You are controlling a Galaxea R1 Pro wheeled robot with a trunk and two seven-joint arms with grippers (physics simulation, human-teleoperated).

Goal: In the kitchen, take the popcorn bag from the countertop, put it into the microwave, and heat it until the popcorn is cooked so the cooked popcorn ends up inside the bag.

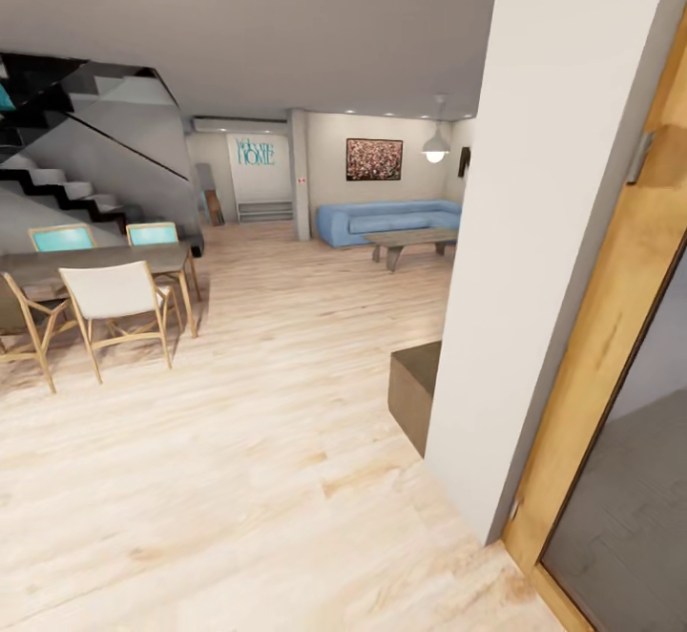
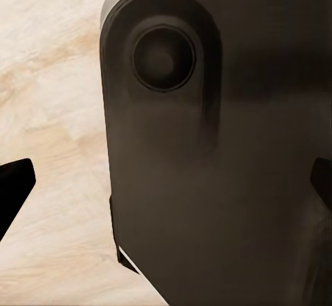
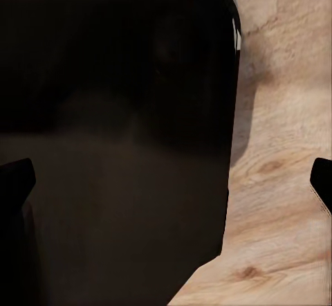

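Wooden floor [image 1: 239, 479] is stretching toward the sofa [image 1: 386, 220]; both tools are hanging spread, empty; better be steering slowly past the wall [image 1: 563, 183] kitchenward.

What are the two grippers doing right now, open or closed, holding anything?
Left gripper: open, fingers spread wide, holding nothing, above the robot's dark base.
Right gripper: open, fingers spread wide, holding nothing.

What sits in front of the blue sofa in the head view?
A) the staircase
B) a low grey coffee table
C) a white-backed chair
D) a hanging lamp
B: the low grey coffee table stands on the wood floor just in front of the blue sofa at the far side of the room.
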